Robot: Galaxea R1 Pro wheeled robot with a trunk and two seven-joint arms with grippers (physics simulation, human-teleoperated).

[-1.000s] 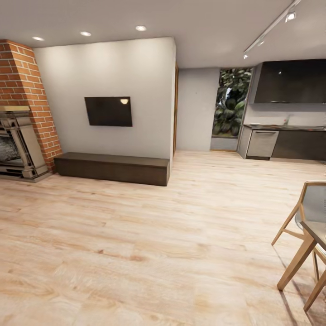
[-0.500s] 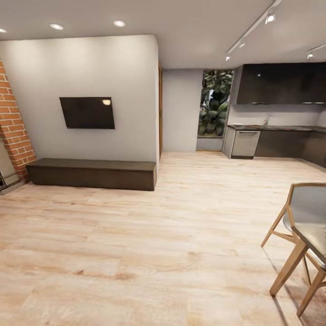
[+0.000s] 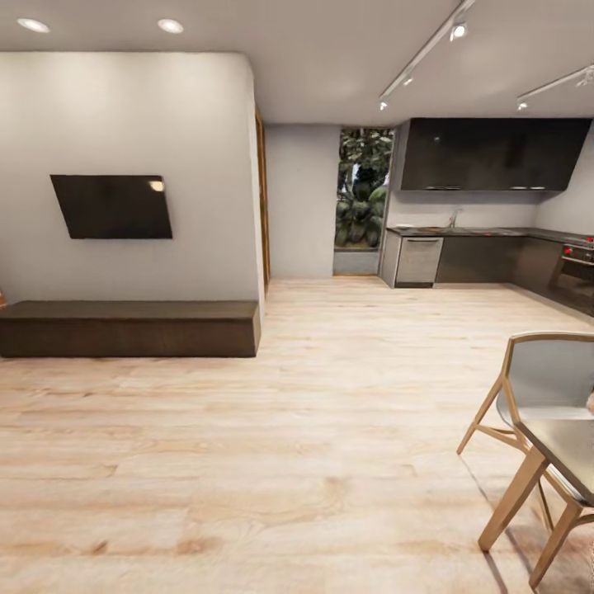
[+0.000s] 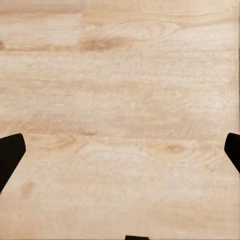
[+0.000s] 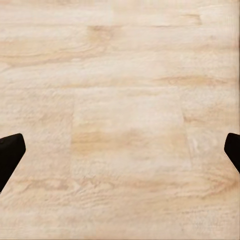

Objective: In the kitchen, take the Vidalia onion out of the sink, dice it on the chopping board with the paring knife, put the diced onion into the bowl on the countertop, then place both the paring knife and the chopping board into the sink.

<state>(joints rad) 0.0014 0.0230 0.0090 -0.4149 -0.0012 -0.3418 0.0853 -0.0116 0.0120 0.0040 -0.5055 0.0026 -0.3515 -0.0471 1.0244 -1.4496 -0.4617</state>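
Kitchen [image 3: 487, 214] lies far across the room, along the back wall at the right end of the floor [image 3: 330, 396]: black upper cabinets, dark lower fronts, a grey bench [image 3: 462, 233] running between them. A thin tap [image 3: 452, 219] stands on that bench, so I judge the sink sits there, though basin, onion, board, knife and bowl are too small or hidden to make out from here.

Both my arms hang over bare wood planks. My left claw [image 4: 120, 155] is spread wide, dark fingertips [image 4: 10, 155] at either edge with nothing between them; my right claw [image 5: 120, 155] is spread the same way and also carries nothing.

I take this as the approach, before any handling has begun. A chair [image 3: 536, 396] and table corner [image 3: 569, 445] stand close at my right. Next I'd want to roll forward and bear right toward the bench, keeping clear of that chair, and stop squarely in front of the tap so the sink falls within reach.
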